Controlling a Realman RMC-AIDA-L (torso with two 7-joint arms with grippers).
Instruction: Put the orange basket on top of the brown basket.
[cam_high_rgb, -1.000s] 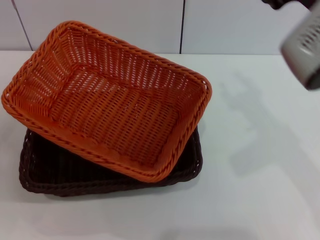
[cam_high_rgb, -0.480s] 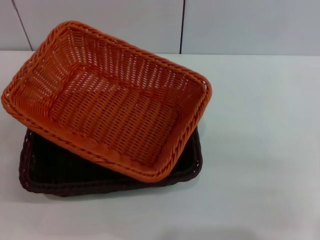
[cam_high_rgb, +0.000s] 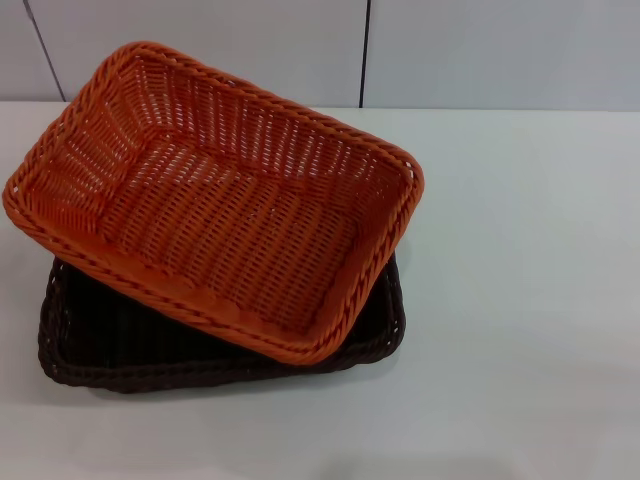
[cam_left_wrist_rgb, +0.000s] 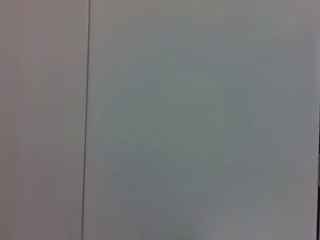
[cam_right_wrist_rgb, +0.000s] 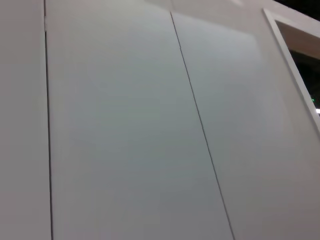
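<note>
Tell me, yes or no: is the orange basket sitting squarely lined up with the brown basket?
No. The orange basket rests on the brown basket turned at an angle, overhanging it.

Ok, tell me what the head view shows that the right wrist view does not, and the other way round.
Only the head view shows the orange basket, resting askew on top of the brown basket, both on the white table. Only the right wrist view shows a white frame edge around a dark opening. Both show white wall panels with dark seams between them, and neither shows a gripper.

Pale wall panels — one dark seam
</note>
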